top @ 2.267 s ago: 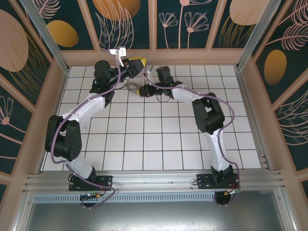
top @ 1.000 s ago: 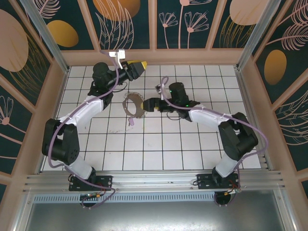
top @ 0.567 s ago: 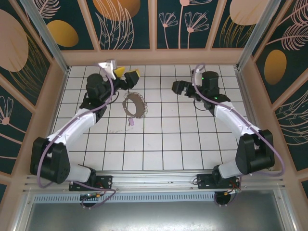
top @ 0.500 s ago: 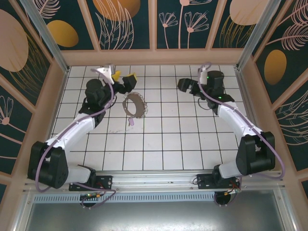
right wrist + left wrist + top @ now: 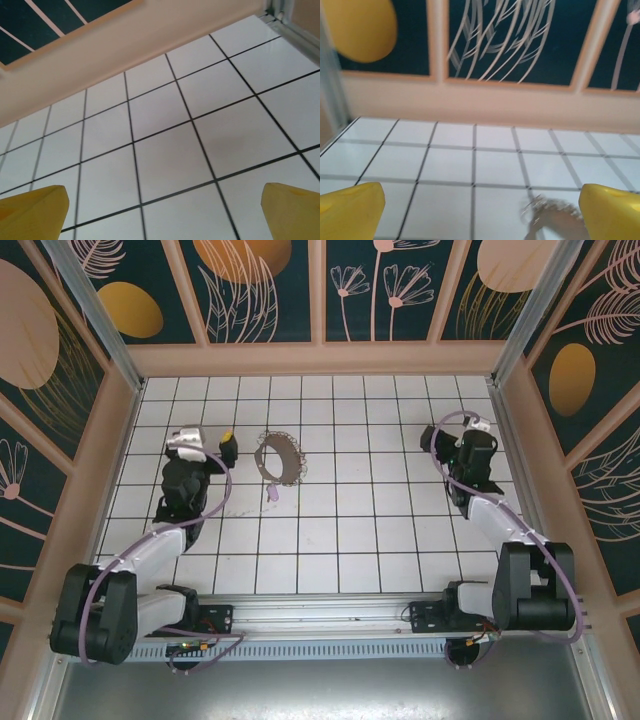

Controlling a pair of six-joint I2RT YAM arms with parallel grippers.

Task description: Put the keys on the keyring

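Since the left gripper (image 5: 480, 210) and right gripper (image 5: 160, 210) both sit spread wide and empty at the left and right of the frame, I'd guess they're parked clear. Meanwhile the keyring (image 5: 280, 457) lies flat upper centre-left on the tiles (image 5: 350, 510), with the lilac key (image 5: 272, 494) just below it. Can't tell if it's threaded.
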